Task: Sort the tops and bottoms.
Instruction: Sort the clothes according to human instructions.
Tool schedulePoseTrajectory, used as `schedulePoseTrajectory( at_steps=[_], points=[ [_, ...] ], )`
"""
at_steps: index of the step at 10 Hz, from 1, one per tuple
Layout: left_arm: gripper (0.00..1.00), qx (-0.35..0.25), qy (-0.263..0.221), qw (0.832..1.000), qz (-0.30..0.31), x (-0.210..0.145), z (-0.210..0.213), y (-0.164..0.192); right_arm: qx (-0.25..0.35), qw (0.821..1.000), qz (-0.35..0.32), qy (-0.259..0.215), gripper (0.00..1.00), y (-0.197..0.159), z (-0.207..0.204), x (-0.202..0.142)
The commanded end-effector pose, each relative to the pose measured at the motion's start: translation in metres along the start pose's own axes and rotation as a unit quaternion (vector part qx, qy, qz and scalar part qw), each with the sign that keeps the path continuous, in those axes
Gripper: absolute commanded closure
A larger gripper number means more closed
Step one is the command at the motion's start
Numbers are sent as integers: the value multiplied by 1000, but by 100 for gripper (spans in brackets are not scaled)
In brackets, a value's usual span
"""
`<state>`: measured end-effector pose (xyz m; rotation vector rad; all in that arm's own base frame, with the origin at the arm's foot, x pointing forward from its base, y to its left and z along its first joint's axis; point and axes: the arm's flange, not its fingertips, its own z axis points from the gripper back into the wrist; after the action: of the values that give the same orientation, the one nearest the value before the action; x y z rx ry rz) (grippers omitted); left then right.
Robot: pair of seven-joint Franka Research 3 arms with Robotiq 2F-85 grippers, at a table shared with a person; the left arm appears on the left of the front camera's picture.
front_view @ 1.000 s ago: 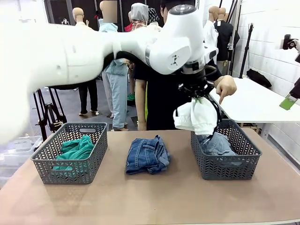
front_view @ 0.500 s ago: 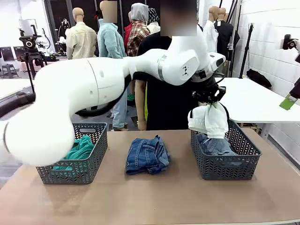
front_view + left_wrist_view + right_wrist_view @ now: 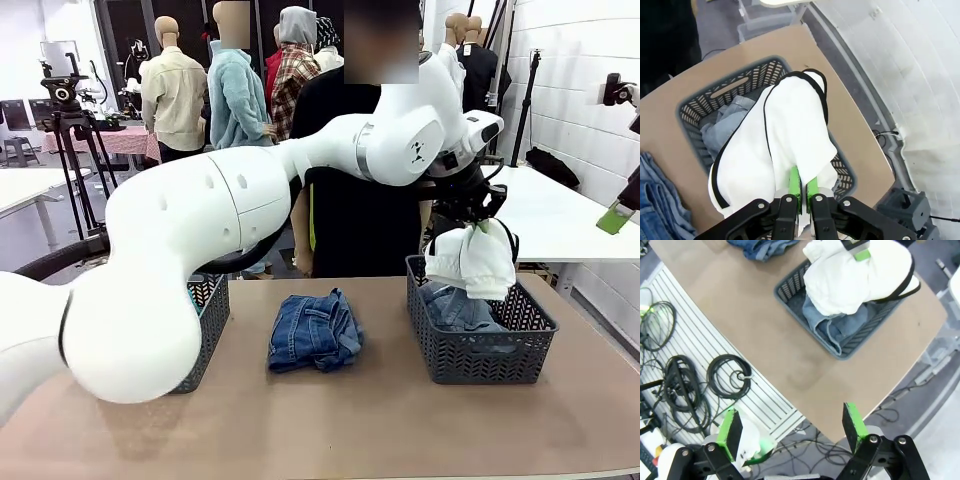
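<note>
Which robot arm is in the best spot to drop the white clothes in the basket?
Left. The left claw is shut on the white garment, right above the basket holding pale denim. The right claw is open and empty, high above the table.

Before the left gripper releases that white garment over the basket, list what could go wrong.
1. The white garment hangs bunched from the shut left gripper and, in the left wrist view, overlaps the basket rim; released here, part may drape outside.
2. The person stands close behind that basket; the arm pulling back could brush them.
3. The arm crosses above the darker denim; a low retreat might drag it.
</note>
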<state>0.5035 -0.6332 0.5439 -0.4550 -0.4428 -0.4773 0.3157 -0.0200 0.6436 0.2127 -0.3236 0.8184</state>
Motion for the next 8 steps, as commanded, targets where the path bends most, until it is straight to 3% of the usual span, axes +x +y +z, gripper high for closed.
schedulePoseTrajectory(
  at_steps=[1, 4, 8],
  points=[
    [100, 0, 6, 1000, 13, 50, -29, 4, -5, 1000, -4, 3, 0, -2, 0, 3],
    [100, 7, 29, 999, 29, 45, -57, 32, -5, 1000, -4, 3, 0, -2, 0, 3],
    [100, 14, 106, 994, 7, 24, -101, 45, -5, 1000, -4, 3, 0, -2, 0, 3]
  ],
)
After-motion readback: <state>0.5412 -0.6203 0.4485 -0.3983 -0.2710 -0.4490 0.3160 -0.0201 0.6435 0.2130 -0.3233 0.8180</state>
